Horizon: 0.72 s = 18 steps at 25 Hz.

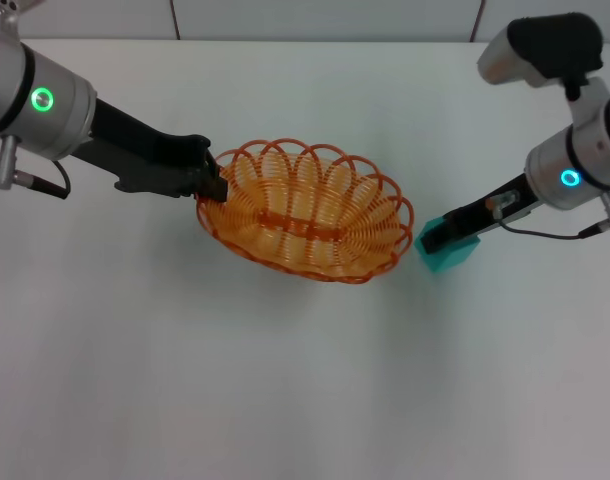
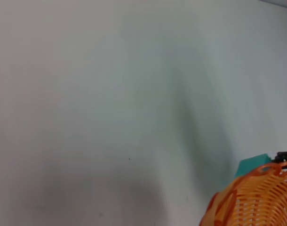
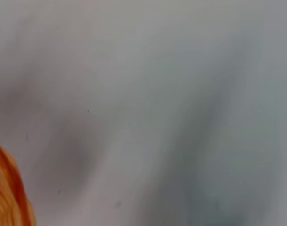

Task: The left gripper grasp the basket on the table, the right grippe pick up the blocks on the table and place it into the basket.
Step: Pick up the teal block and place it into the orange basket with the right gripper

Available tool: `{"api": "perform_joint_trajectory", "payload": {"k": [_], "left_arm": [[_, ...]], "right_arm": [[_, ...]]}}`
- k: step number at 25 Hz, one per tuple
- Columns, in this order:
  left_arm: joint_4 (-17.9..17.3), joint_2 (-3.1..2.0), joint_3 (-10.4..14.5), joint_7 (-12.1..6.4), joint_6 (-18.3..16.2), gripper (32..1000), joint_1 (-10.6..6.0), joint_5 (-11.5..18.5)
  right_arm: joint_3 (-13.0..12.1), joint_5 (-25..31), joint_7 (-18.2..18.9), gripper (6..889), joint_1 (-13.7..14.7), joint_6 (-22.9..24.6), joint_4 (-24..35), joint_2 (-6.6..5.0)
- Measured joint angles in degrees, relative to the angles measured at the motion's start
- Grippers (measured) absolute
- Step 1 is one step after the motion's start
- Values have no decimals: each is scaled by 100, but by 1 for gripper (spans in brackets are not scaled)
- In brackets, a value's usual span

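The orange wire basket is held up above the middle of the white table. My left gripper reaches in from the left and is shut on the basket's left rim. Just off the basket's right end is the teal block. My right gripper comes down on it from the right, its fingers closed around the block's top. The left wrist view shows part of the basket with the block behind it. A strip of the basket also edges into the right wrist view.
Bare white tabletop lies in front of the basket and to both sides. The table's far edge runs along the back. My right arm's upper link hangs over the back right corner.
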<state>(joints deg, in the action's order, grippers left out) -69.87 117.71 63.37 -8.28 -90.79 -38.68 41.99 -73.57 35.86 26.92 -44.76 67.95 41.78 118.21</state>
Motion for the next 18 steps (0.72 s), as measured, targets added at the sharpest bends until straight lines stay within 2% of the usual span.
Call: {"api": "perform_joint_trajectory", "payload": {"k": [5, 14, 18], "left_arm": [[0, -4, -101, -20, -10, 98, 30, 3], [0, -12, -115, -25, -3, 98, 64, 3], [25, -12, -114, -25, -1, 98, 64, 2]], "right_arm": [[-216, -5, -316, 519, 397, 308, 1032, -4], [-226, -3, -604, 520, 1093, 787, 3346, -12], [-251, 47, -608, 520, 1206, 935, 4086, -3]]}}
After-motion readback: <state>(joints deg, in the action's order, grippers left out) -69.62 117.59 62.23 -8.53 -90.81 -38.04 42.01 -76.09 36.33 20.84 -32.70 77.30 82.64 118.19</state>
